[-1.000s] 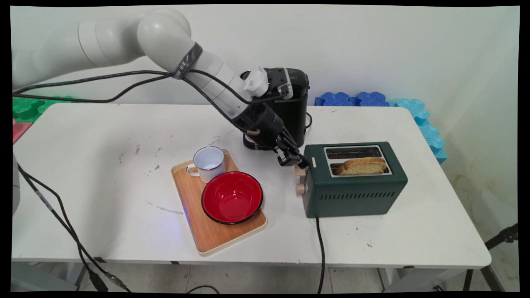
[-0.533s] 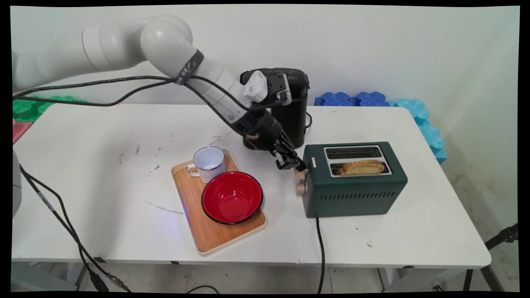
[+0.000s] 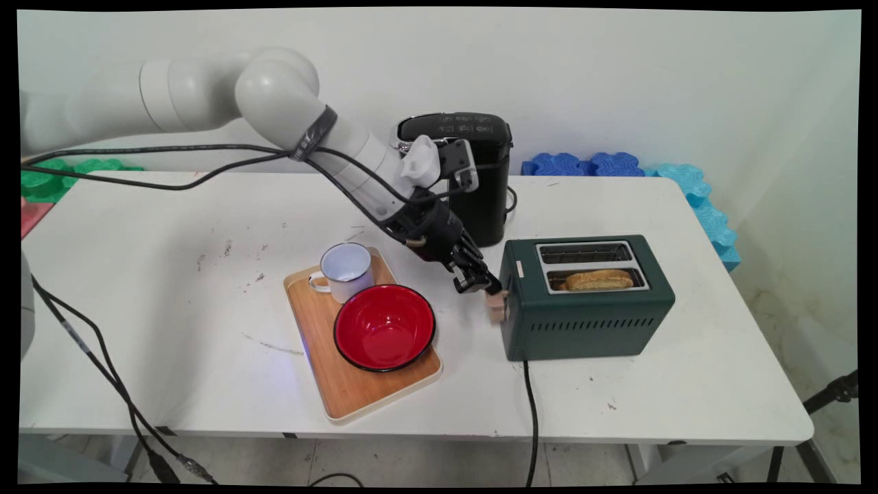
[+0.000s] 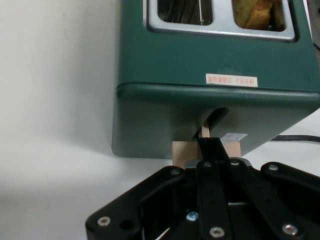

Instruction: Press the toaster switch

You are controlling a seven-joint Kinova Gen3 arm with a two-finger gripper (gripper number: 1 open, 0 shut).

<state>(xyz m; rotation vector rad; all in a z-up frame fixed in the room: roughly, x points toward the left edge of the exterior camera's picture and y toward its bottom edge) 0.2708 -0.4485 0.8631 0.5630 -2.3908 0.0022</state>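
The hand point(image 3: 488, 287), its fingers drawn together, presses on the tan lever point(image 3: 494, 305) at the end of the green toaster point(image 3: 590, 322). A slice of toast point(image 3: 598, 279) sits low in the toaster's near slot; the far slot point(image 3: 584, 253) holds nothing. On the worktop point(image 3: 171, 329), a wooden tray point(image 3: 343, 391) carries a white mug point(image 3: 346, 271) and a red bowl point(image 3: 384, 328).

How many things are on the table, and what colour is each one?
Green: 1, toaster
Red: 1, bowl
White: 1, mug
Black: 1, coffee machine
Wood-coloured: 1, tray
Golden brown: 1, toast
Total: 6
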